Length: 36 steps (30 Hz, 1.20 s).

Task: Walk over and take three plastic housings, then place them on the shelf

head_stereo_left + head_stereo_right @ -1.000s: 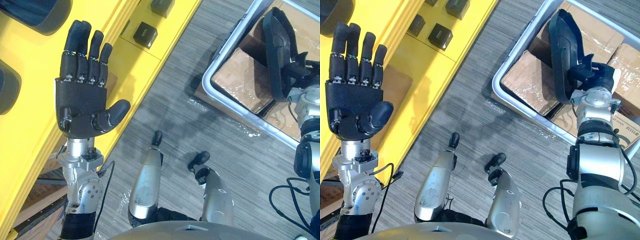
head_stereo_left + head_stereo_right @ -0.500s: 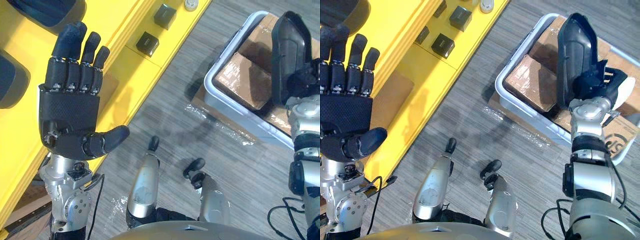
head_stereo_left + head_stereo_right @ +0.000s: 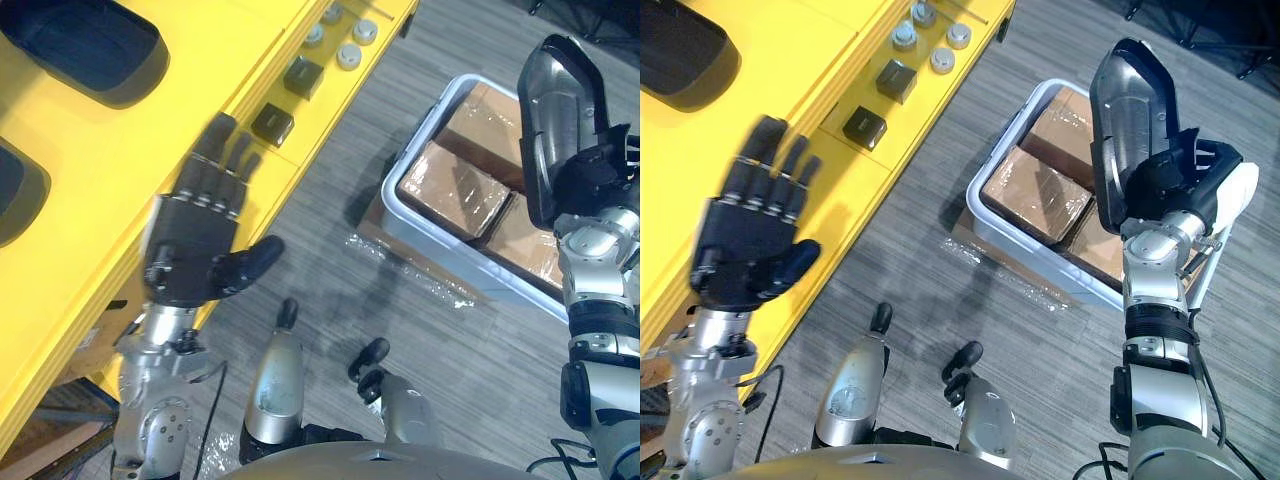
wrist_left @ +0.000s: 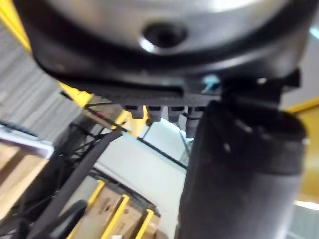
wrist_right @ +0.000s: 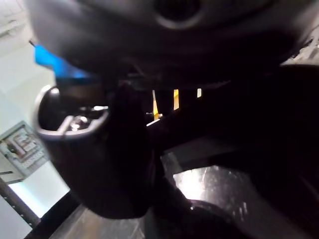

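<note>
A long, glossy black plastic housing stands upright in my right hand, whose fingers are curled round its lower end, above the grey bin. Up close in the right wrist view, the housing's shiny surface lies against the hand. My left hand is raised with straight, spread fingers in front of the yellow shelf and holds nothing. Two more dark housings lie on the shelf's top at the far left.
Small black blocks and round silver caps sit along the shelf's lower ledge. A grey bin with wrapped cardboard boxes stands on the grey floor to the right.
The whole picture has shifted, so the camera moved. My left hand has stayed at about the same height. The right hand keeps its hold on the housing.
</note>
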Available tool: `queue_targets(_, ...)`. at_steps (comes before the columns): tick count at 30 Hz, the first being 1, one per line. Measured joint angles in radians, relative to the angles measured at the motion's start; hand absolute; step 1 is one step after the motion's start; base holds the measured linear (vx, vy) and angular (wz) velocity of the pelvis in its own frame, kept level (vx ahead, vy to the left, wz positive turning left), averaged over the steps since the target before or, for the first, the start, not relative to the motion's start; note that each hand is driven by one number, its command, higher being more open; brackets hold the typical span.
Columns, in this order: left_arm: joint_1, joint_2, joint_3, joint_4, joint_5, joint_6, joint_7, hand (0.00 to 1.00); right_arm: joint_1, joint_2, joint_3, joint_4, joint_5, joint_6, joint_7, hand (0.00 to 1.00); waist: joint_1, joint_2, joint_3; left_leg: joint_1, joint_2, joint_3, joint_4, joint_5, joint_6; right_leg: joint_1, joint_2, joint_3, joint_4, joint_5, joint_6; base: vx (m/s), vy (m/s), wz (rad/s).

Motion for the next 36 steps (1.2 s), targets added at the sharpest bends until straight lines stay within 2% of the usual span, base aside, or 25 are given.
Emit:
queue_targets(5,-0.028,0.008,-0.123,0.102,0.049,0.114,0.051,1.0,0.03,0.001,0.044,-0.117,-0.087,-0.016,0.002,0.0,-0.026,-0.014,-0.039,0.006,0.001,0.047,0.002,-0.008,0.007,0.013,0.01,0.041,-0.065,0.051,0.003,-0.01,0.052,-0.28)
queue_targets(8,-0.108,0.021,-0.21,0.231,0.04,0.181,0.123,1.0,0.059,0.036,0.068,-0.193,-0.14,-0.07,0.004,0.0,-0.049,-0.021,-0.057,0.021,0.002,0.083,0.02,-0.028,0.009,0.023,0.017,0.078,-0.088,0.069,0.003,-0.02,0.061,-0.32)
queue_targets(10,-0.147,0.021,-0.241,0.308,0.022,0.194,0.167,1.0,0.09,0.061,0.081,-0.238,-0.177,-0.109,0.005,0.0,-0.06,-0.03,-0.072,0.021,0.006,0.098,0.027,-0.037,0.006,0.021,0.021,0.093,-0.1,0.078,0.005,-0.01,0.044,-0.25)
queue_targets(13,-0.196,0.02,-0.268,0.395,-0.05,0.197,0.237,1.0,0.132,0.106,0.095,-0.299,-0.203,-0.159,0.009,0.0,-0.077,-0.044,-0.081,0.016,0.02,0.121,0.06,-0.061,0.005,0.021,0.032,0.117,-0.112,0.087,0.003,0.0,0.028,-0.29)
queue_targets(18,-0.298,0.001,-0.293,0.496,-0.13,0.189,0.317,1.0,0.193,0.194,0.123,-0.384,-0.258,-0.204,0.026,0.0,-0.095,-0.046,-0.082,0.012,0.026,0.139,0.09,-0.082,0.008,0.02,0.034,0.138,-0.112,0.093,0.006,0.01,0.033,-0.12)
queue_targets(22,-0.363,-0.005,-0.318,0.53,-0.216,0.177,0.367,1.0,0.243,0.267,0.194,-0.422,-0.285,-0.239,0.083,0.0,-0.103,-0.046,-0.082,0.013,0.028,0.148,0.099,-0.089,0.009,0.02,0.034,0.156,-0.112,0.096,0.01,0.0,0.023,-0.04)
queue_targets(28,-0.454,-0.021,-0.361,0.607,-0.323,0.126,0.398,1.0,0.324,0.379,0.299,-0.418,-0.294,-0.248,0.133,0.0,-0.105,-0.047,-0.082,0.013,0.032,0.154,0.109,-0.093,0.01,0.019,0.033,0.168,-0.113,0.104,0.01,-0.02,0.021,-0.04)
queue_targets(31,-0.487,-0.022,-0.386,0.63,-0.354,0.099,0.402,1.0,0.336,0.404,0.34,-0.41,-0.294,-0.249,0.145,0.0,-0.107,-0.047,-0.082,0.013,0.028,0.162,0.11,-0.092,0.011,0.016,0.033,0.176,-0.114,0.108,0.009,-0.04,0.022,-0.08)
queue_targets(36,-0.532,-0.045,-0.408,0.641,-0.402,0.092,0.398,1.0,0.333,0.439,0.399,-0.364,-0.293,-0.25,0.153,0.0,-0.116,-0.052,-0.086,0.013,0.025,0.168,0.103,-0.085,0.014,0.012,0.032,0.181,-0.123,0.117,0.007,-0.01,0.008,-0.03)
